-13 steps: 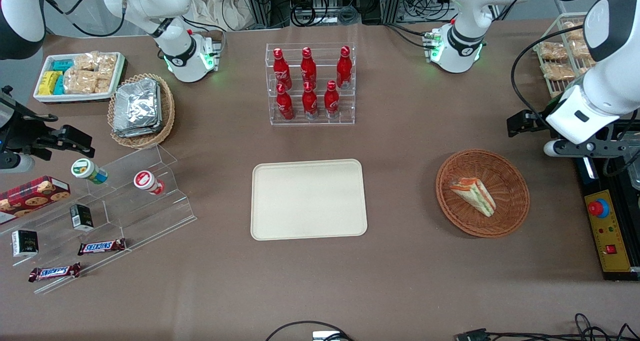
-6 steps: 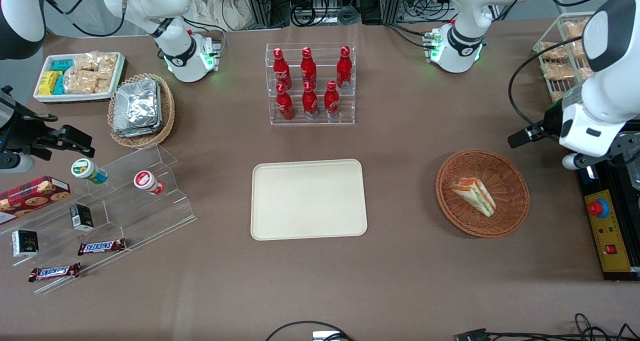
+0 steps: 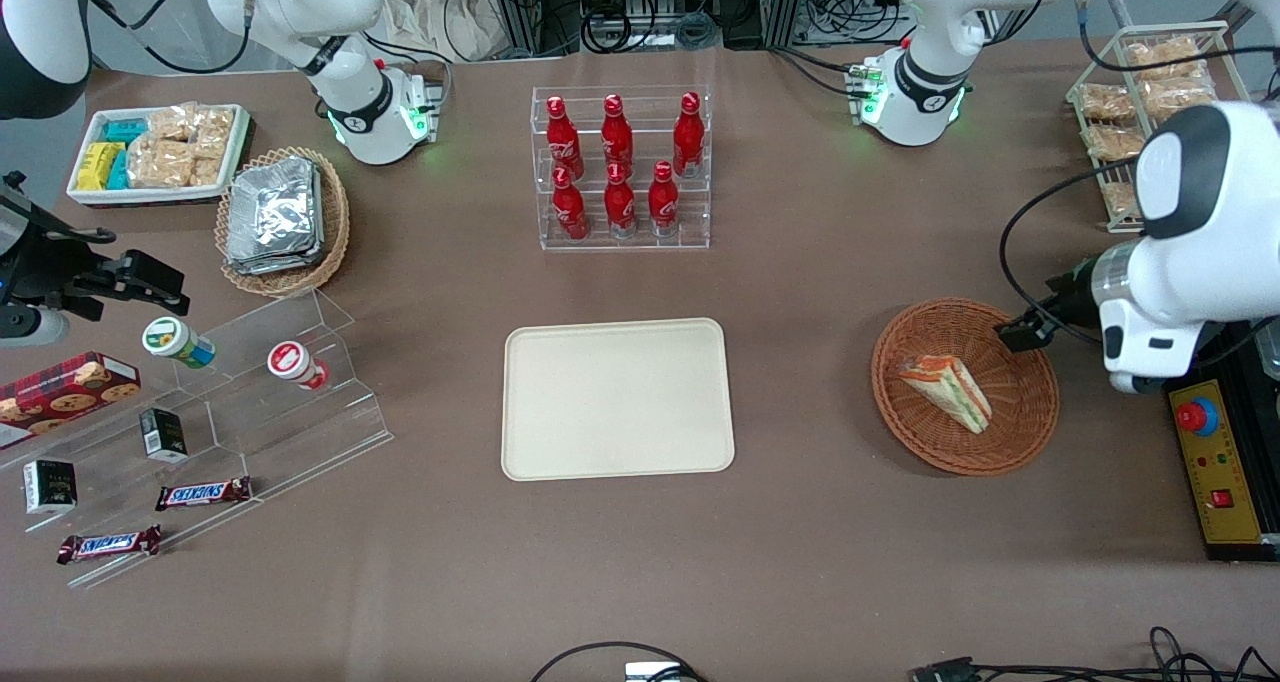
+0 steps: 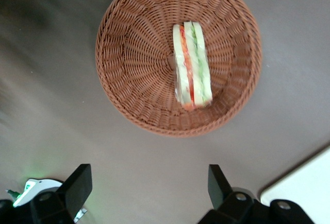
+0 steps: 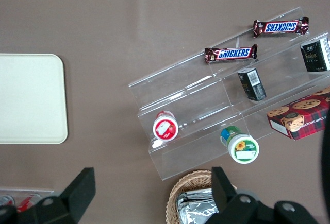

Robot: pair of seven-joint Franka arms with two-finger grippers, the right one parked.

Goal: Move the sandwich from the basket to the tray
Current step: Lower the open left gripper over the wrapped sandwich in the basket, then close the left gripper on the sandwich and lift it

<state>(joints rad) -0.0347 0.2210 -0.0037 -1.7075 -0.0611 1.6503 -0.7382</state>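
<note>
Lying wrapped in the reddish-brown wicker basket (image 3: 965, 386), the triangular sandwich (image 3: 946, 391), cut face with orange and green layers up, slightly toward the basket's 6 o'clock in the front view. Hovering near the basket rim at about 2 o'clock, the gripper (image 4: 149, 189), fingers spread wide, holding nothing. Probably handling as light, soft and squashable, with slippery wrap; pinching gently across the bread faces mid-wedge seeming best. Lying well apart toward 9 o'clock, the cream tray (image 3: 617, 399), only bare brown tabletop (image 3: 800, 402) between.
</note>
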